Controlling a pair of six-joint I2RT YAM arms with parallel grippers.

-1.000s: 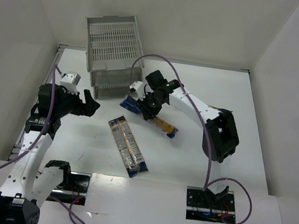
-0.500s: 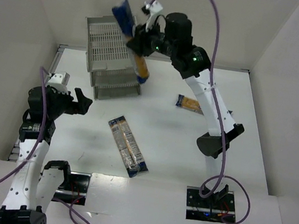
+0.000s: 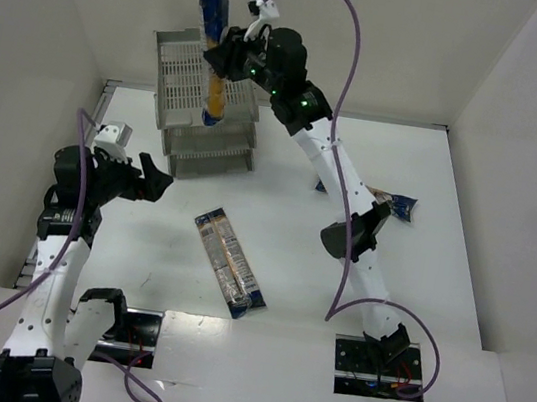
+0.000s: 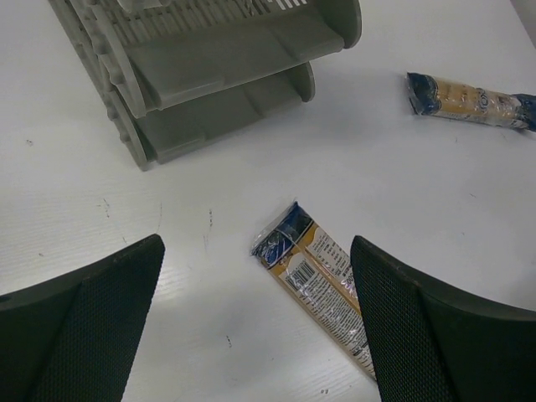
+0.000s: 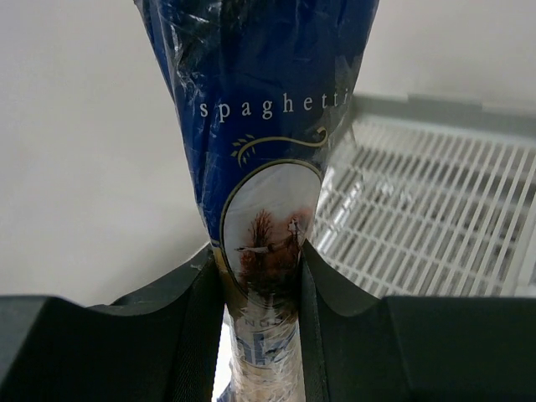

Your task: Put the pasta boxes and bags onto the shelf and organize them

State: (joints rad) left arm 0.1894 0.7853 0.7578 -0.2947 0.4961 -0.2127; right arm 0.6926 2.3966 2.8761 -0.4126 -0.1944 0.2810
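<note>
**A:** Where is the shelf (image 3: 208, 101)?

**B:** At the far left of the white table (image 3: 457, 290), against the back wall. It has three grey slatted trays stacked one over another. All I can see of their insides is the top tray's bare grid floor.

**A:** And the right gripper (image 3: 219, 57)?

**B:** The right arm reaches far forward and up over the shelf. The jaws are partly closed and clamped on a spaghetti pack (image 3: 214, 13) around its middle. In the wrist view both black fingers (image 5: 180, 310) press into the wrapper just under the oval label.

**A:** How does that pack sit?

**B:** Nearly upright, dark blue end on top. The yellow end hangs down over the top tray. I cannot tell whether it touches the grid.

**A:** The left gripper (image 3: 155, 184)?

**B:** It is spread wide and holds nothing. It hangs above the table near the shelf's front corner, touching neither. Its wrist camera looks down between the two mesh-faced fingers (image 4: 84, 327) at a pasta pack on the tabletop.

**A:** Any other pasta?

**B:** A second pack (image 3: 230, 261) lies flat and slantwise in the middle of the table, well apart from the shelf. One blue end points toward the left gripper. A third pack (image 4: 469, 99) lies flat farther right. From above, the right arm hides part of it.
</note>
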